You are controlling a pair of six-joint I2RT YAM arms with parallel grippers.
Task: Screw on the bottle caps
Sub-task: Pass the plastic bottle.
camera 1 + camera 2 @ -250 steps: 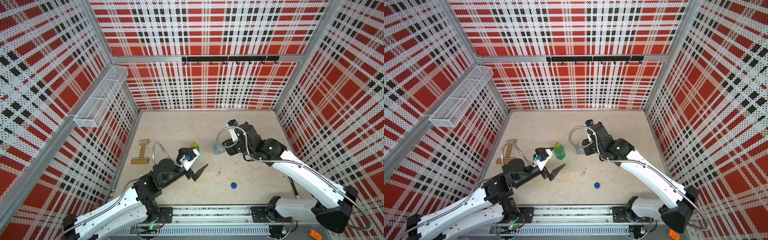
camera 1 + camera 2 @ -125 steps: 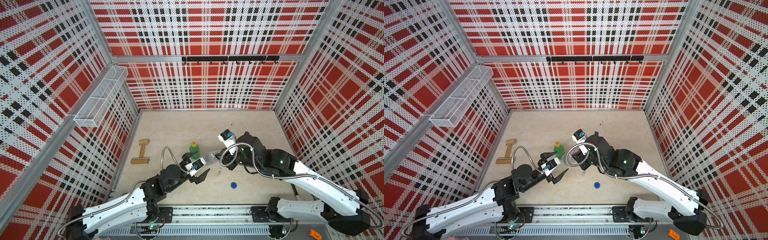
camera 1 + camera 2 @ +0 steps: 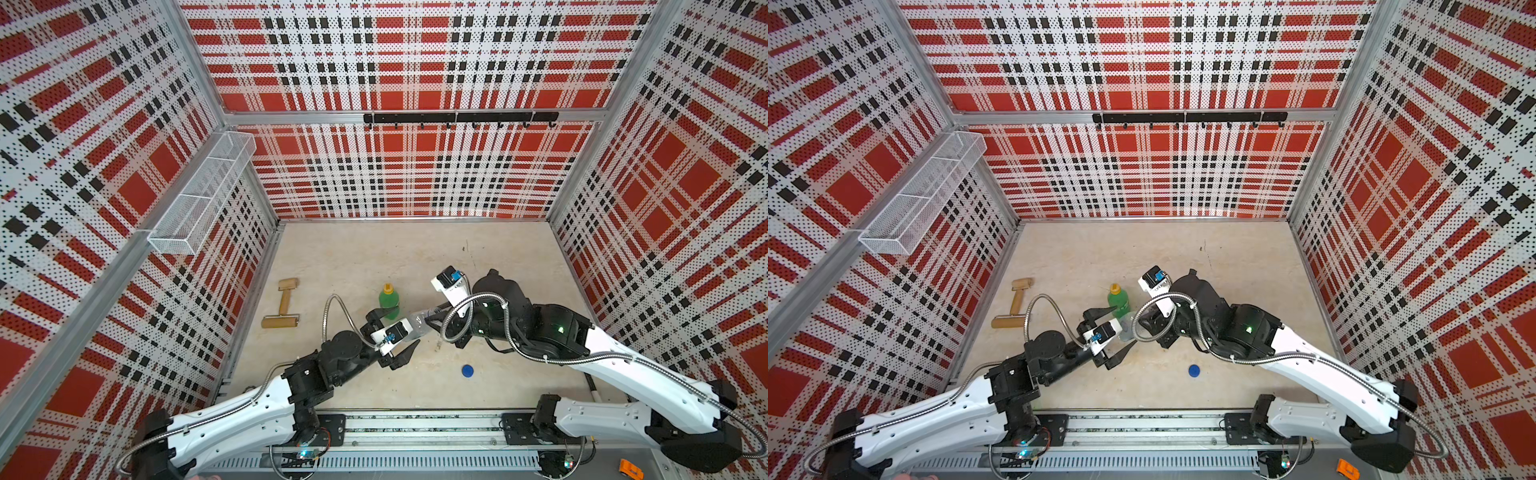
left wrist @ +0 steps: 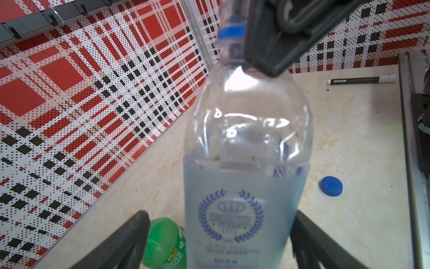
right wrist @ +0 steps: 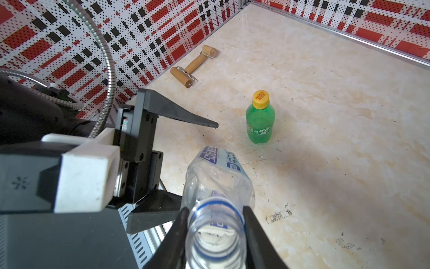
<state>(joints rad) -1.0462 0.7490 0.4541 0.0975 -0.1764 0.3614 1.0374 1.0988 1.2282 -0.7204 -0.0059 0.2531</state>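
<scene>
My right gripper (image 5: 215, 214) is shut on the open neck of the clear bottle (image 5: 218, 177), holding it tilted above the table (image 3: 417, 324) (image 3: 1127, 328). My left gripper (image 4: 221, 216) (image 3: 399, 328) is open, one finger on each side of the labelled body of the clear bottle (image 4: 246, 163); there is a gap at one finger. The green bottle (image 3: 389, 301) (image 5: 260, 123) stands upright just behind, with the yellow cap (image 5: 260, 96) on it. The blue cap (image 3: 467, 370) (image 4: 332, 185) lies loose on the table, nearer the front.
A wooden roller (image 3: 284, 303) (image 5: 193, 66) lies near the left wall. A marker pen (image 4: 361, 80) lies by the front rail (image 3: 415, 428). A wire basket (image 3: 203, 195) hangs on the left wall and a hook rail (image 3: 457, 117) on the back wall.
The right arm swung the clear bottle leftward and forward. The left gripper came down a little beside the green bottle, and its fingers now straddle the clear bottle's body.
</scene>
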